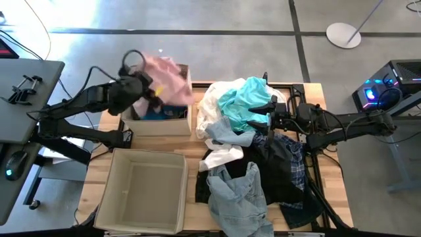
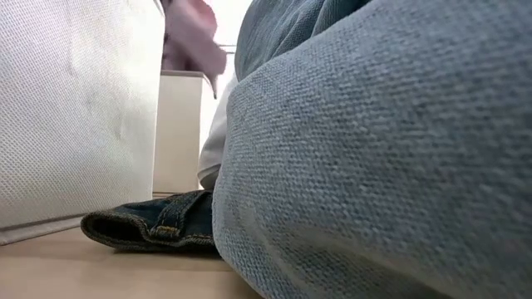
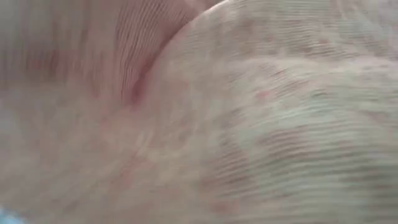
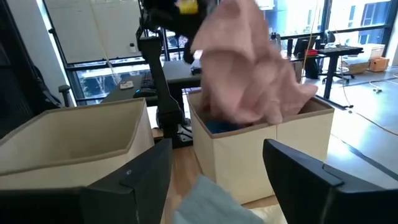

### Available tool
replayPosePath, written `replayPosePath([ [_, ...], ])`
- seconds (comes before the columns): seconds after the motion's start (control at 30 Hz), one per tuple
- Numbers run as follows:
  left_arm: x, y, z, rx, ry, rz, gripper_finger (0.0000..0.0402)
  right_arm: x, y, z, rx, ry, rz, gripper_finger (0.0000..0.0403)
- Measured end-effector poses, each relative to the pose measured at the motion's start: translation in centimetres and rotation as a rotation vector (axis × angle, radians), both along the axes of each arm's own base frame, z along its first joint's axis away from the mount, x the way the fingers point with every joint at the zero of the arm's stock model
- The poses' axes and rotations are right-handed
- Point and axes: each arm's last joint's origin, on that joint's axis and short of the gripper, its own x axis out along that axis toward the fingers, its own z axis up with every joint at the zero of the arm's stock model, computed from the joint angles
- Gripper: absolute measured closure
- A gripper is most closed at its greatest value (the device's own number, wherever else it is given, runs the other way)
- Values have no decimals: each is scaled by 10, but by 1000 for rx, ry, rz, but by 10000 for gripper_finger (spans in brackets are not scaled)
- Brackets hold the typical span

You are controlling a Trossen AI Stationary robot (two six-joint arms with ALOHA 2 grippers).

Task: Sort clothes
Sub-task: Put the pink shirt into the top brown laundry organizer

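Observation:
My left gripper (image 1: pixel 141 85) is shut on a pink garment (image 1: pixel 170 78), which it holds over the far beige bin (image 1: pixel 187 122). Something blue (image 4: pixel 221 126) lies inside that bin. The other clothes lie heaped on the table's right half: white (image 1: pixel 212 99), turquoise (image 1: pixel 247 99), pale denim (image 1: pixel 237 194), black and plaid (image 1: pixel 289 164). In the low view the pale denim (image 2: pixel 374 149) fills most of the picture, with a dark denim hem (image 2: pixel 158 224) on the tabletop beside it. My right gripper (image 4: pixel 217 180) stands open above the heap, by the turquoise piece, pointing toward the bins. My left gripper holds the pink garment near its upper part (image 4: pixel 208 25), reaching in from the table's left side. The cloth bunches around the fingers and hides the place of contact. The garment hangs slack below the gripper, its lower end (image 4: pixel 249 112) down at the far bin's opening.
A second beige bin (image 1: pixel 112 197) stands at the near left with nothing in it. A grey side table with a clamp (image 1: pixel 23 89) is left of the workspace. The heap covers much of the tabletop's right half.

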Motion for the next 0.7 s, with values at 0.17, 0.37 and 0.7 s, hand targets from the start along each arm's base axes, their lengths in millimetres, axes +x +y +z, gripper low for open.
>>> replayPosePath([
  [0.17,-14,11,-16,-225,-15,121,375,0,0,0,2,-1,0,162],
  [0.37,-10,33,-32,-254,92,173,310,0,0,0,7,-2,0,162],
  [0.7,-22,46,-22,-449,106,76,180,0,0,-4,11,38,1,162],
])
